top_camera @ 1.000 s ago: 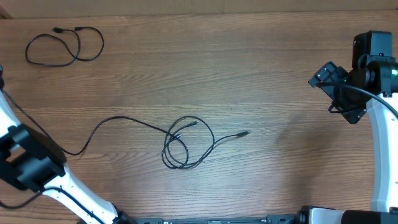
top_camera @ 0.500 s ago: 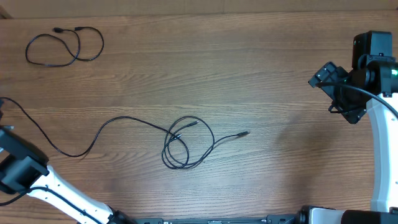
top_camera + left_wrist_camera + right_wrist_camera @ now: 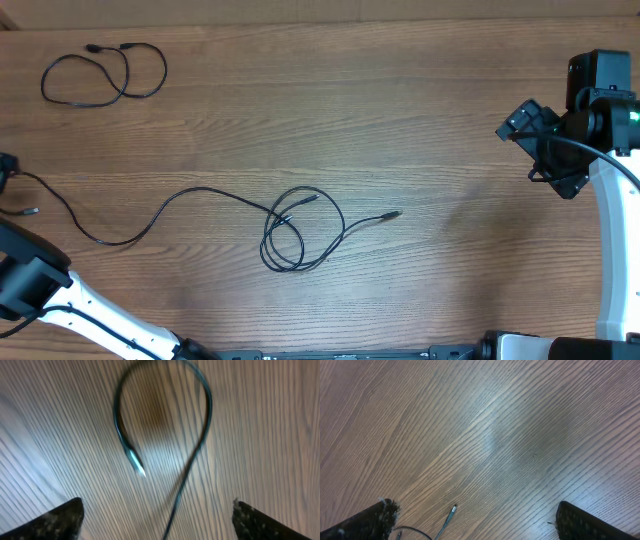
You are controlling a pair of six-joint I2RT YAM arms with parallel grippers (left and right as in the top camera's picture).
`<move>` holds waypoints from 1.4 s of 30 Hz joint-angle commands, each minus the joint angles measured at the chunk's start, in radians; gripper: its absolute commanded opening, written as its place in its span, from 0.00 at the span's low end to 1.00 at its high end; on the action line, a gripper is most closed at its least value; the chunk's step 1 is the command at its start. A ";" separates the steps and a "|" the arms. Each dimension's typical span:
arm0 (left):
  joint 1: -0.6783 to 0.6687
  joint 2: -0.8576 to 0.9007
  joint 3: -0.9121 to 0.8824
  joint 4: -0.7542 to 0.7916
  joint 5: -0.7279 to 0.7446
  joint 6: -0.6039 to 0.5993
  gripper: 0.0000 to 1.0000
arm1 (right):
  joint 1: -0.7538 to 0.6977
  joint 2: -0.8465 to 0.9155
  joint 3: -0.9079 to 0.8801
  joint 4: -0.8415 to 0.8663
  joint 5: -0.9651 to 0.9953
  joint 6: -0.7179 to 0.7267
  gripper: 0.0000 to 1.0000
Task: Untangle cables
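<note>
A thin black cable lies knotted in loops at the table's middle. One plug end points right, and a long strand runs left to a small loop at the table's left edge. Its plug tip rests on the wood there. In the left wrist view that loop and its plug lie just ahead of my left gripper, which is open with the strand passing loosely between its fingers. My right gripper hangs open and empty at the far right, beyond the right plug end.
A second black cable lies coiled by itself at the back left corner. My left arm reaches in from the front left edge. The right arm's white link stands along the right edge.
My left gripper drew the cable's left end toward the table's left edge, then opened and let it drop. The left arm moved down. The right arm has not moved.
</note>
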 commanded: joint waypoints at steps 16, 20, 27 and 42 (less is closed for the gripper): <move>-0.105 -0.006 -0.035 -0.324 -0.015 0.015 1.00 | -0.001 -0.001 -0.005 0.005 0.010 -0.001 1.00; -0.128 -0.006 -0.035 -0.380 -0.014 0.050 1.00 | -0.001 -0.001 -0.005 0.005 0.010 -0.001 1.00; -0.151 -0.006 -0.035 -0.441 0.002 0.150 0.99 | -0.001 -0.001 -0.005 0.005 0.010 -0.001 1.00; -0.178 -0.276 -0.160 -0.486 0.133 0.202 0.99 | -0.001 -0.001 -0.005 0.005 0.010 -0.001 1.00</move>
